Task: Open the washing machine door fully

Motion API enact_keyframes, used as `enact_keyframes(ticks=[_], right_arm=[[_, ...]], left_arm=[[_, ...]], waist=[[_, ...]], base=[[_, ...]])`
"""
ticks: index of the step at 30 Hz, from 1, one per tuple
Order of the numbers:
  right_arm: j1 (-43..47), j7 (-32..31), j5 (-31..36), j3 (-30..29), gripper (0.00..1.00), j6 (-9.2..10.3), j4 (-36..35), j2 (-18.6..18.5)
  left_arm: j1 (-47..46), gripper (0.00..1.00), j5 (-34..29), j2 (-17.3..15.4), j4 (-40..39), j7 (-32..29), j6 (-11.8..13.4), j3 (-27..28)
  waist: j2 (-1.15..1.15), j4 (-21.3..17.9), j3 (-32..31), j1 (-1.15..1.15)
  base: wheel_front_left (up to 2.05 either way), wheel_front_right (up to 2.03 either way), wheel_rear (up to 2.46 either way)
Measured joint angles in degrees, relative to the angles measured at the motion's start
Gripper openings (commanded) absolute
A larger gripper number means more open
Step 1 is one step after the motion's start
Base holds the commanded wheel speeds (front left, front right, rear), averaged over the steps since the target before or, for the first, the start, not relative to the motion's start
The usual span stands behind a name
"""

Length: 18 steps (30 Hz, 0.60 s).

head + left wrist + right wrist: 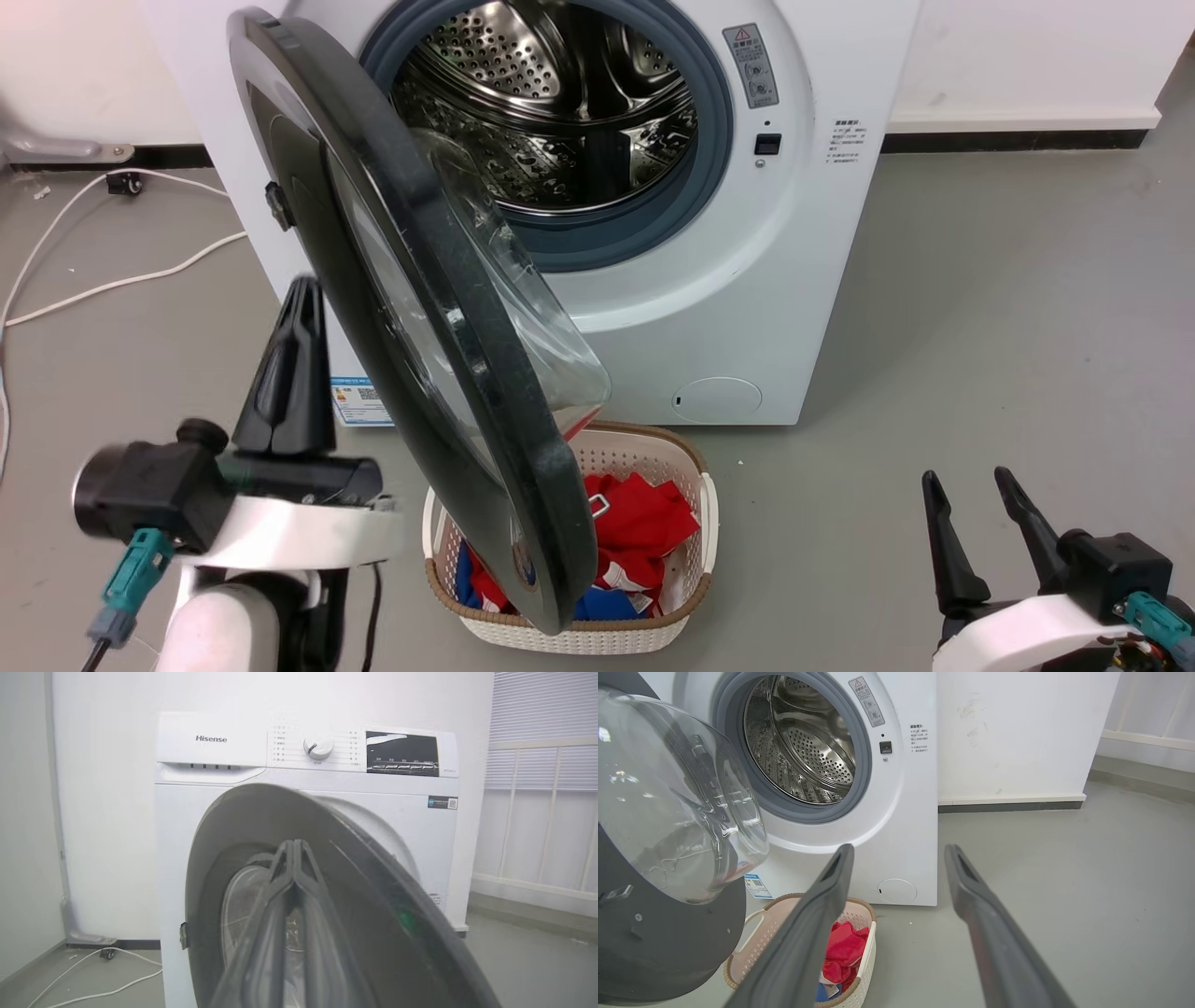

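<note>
The white washing machine stands against the wall with its steel drum exposed. The washing machine door, glossy black with a clear glass bowl, hangs from its hinge on the left and stands swung out, roughly edge-on to me. My left gripper is shut, fingers pointing up, right beside the door's outer face. In the left wrist view the shut left gripper points at the door; I cannot tell if it touches. My right gripper is open and holds nothing, low at the right, far from the door.
A cream laundry basket with red and blue clothes sits on the floor under the door's free edge. White cables lie on the grey floor to the left of the machine. Bare floor stretches to the right.
</note>
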<state>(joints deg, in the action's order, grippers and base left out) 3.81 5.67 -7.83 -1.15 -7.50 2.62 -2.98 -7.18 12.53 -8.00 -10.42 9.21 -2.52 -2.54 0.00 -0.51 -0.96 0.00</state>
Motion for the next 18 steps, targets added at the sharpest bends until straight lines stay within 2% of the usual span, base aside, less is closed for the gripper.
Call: enact_keyframes(ticks=[7,12,18], right_arm=[[-0.03,-0.23,0.27,-0.19,1.00,0.00,-0.59,0.01],[-0.04,-0.68,0.25,-0.20,1.00,0.00,-0.81,0.01],[-0.02,-1.02,0.30,-1.00,1.00,0.00,-0.90,0.02]], left_arm=[[-2.76,0.00,0.49,1.94,-11.20,-2.67,-0.58,-5.47],[-2.48,0.00,2.79,3.08,-14.78,-6.98,-1.99,-12.23],[0.65,0.00,5.34,2.67,-15.86,-12.62,-3.54,-20.76]], waist=[[0.00,-0.19,0.10,0.00],[0.00,-0.72,0.35,0.00],[0.00,-0.89,0.65,0.00]], base=[[0.00,0.00,0.00],[0.00,0.00,0.00],[0.00,0.00,0.00]])
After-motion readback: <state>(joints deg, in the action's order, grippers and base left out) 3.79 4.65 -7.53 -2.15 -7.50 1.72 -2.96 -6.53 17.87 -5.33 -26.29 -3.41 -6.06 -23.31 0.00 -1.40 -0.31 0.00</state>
